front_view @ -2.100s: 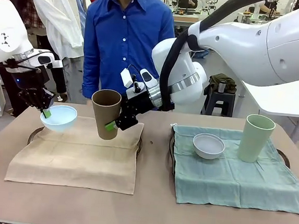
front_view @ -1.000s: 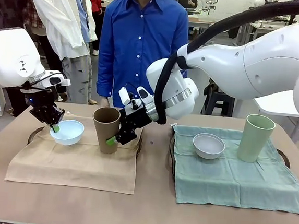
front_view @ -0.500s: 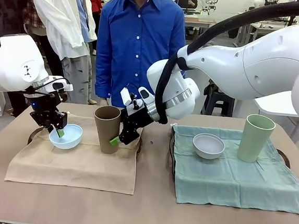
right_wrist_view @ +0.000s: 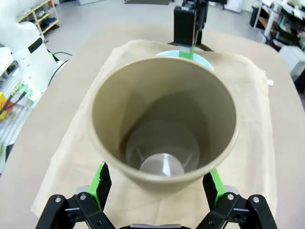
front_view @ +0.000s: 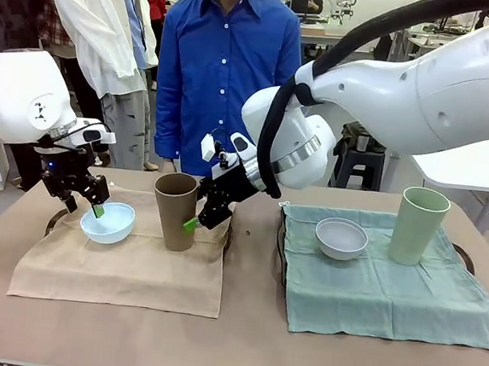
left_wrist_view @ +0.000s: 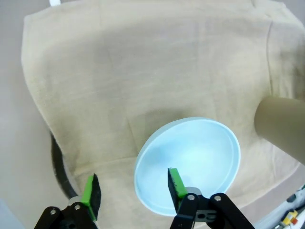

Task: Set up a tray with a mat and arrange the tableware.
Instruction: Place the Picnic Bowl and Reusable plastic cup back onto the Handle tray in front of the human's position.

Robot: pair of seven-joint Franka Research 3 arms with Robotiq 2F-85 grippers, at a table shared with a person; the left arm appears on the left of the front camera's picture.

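My left gripper (left_wrist_view: pixel 131 192) gapes over the smooth round blue bowl (left_wrist_view: pixel 188 164); my right gripper (right_wrist_view: pixel 159 187) stands wide around the matte tan tumbler (right_wrist_view: pixel 164 121).

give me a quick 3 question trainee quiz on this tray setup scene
1. True or false: the blue bowl is gripped by the left gripper.
2. Which mat holds the white bowl? A) tan mat B) green mat C) bare table
3. Fill in: the brown tumbler stands between the open jaws of the ____ gripper.

Key
1. False: the jaws are open, one pad over the bowl, one outside its rim.
2. B, the green mat, beside the green tumbler.
3. Right.
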